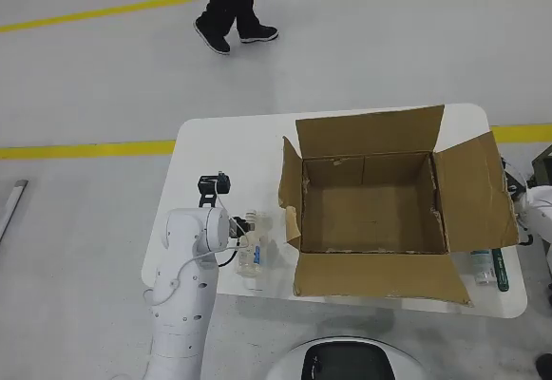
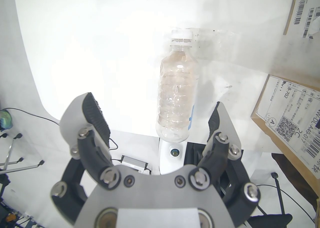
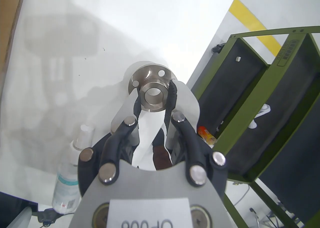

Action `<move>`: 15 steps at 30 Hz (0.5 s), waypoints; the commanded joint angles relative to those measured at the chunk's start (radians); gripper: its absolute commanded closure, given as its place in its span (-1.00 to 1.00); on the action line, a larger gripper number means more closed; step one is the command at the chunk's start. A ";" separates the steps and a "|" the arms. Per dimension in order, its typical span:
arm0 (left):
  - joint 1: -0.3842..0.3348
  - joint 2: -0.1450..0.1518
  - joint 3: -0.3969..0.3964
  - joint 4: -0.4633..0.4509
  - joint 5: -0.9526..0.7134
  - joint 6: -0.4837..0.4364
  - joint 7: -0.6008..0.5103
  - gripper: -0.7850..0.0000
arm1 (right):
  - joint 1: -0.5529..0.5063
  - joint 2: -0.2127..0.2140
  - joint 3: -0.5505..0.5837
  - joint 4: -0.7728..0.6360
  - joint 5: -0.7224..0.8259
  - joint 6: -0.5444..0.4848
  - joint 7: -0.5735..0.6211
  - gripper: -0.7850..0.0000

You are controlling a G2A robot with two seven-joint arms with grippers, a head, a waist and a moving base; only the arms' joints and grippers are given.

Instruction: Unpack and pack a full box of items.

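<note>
Top view: one open brown cardboard box [image 1: 371, 214], its four flaps spread and its floor bare, takes up most of the white rounded surface [image 1: 228, 152]. A wide strip is left on the left side and a narrow one on the right.

Left wrist view: the left gripper [image 2: 154, 107] is released, with one clear plastic bottle with a white cap [image 2: 177, 93] lying between its fingers, base at the surface's near edge. A nearby flap carries white barcode labels [image 2: 287, 118].

Right wrist view: the right gripper [image 3: 155, 93] is clenched on one silver metal flange [image 3: 149, 75] close to the surface's edge. One white spray bottle [image 3: 68, 176] is nearby, and a green metal rack [image 3: 275, 31] stands just beyond the edge.
</note>
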 commanded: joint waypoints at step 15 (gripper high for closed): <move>0.000 0.000 0.000 0.000 0.000 0.000 0.000 -1.00 | 0.014 0.011 -0.015 0.017 0.042 -0.005 0.034 0.71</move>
